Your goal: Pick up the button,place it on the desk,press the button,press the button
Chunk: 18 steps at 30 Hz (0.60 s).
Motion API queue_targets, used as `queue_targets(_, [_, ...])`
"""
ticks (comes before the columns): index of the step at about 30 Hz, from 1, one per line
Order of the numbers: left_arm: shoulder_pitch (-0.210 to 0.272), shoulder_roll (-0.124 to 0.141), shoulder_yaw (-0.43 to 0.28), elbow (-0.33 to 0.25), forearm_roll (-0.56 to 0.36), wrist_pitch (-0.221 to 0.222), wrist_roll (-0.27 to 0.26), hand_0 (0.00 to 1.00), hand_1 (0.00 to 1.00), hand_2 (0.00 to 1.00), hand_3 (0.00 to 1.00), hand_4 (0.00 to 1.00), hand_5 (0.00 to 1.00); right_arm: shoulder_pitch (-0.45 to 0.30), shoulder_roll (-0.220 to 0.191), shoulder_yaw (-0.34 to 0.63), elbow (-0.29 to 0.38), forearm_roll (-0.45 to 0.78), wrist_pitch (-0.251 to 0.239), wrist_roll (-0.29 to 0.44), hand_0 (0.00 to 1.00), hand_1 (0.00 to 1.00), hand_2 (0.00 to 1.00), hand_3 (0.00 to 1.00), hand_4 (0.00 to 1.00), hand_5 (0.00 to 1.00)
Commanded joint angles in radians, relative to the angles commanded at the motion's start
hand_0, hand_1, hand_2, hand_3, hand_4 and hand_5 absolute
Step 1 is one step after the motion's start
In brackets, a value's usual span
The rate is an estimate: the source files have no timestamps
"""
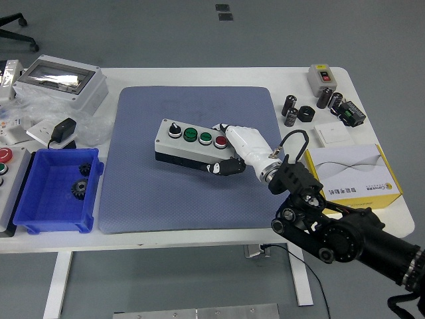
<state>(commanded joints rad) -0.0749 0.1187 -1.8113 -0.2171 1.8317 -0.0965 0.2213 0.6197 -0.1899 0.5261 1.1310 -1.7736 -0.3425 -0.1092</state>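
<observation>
We've got our right hand [240, 147] clamped on the right end of the button box [189, 143], fingers over top & thumb on the front, so it sits flat on the mat [153, 196] w/ buttons up for pressing.

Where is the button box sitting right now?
In the head view the button box sits near the middle of the blue-grey mat, with the right hand gripping its right end; the blue bin is off to its left.
</observation>
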Motion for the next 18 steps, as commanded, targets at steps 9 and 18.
queue_targets(9, [-0.005, 0.000, -0.001, 0.002, 0.008, 0.000, -0.006, 0.668, 0.555, 0.517, 0.558, 0.297, 0.002, 0.029, -0.102, -0.155, 0.077, 0.081, -0.044, 0.220, 0.109, 0.258, 0.265, 0.197, 0.002, 0.002])
queue_targets(18, [-0.005, -0.002, 0.001, 0.001, 0.012, -0.002, -0.003, 0.667, 0.555, 0.516, 0.558, 0.296, 0.002, 0.007, -0.037, -0.146, -0.066, 0.016, -0.104, 0.235, 0.218, 0.281, 0.270, 0.196, 0.002, 0.002])
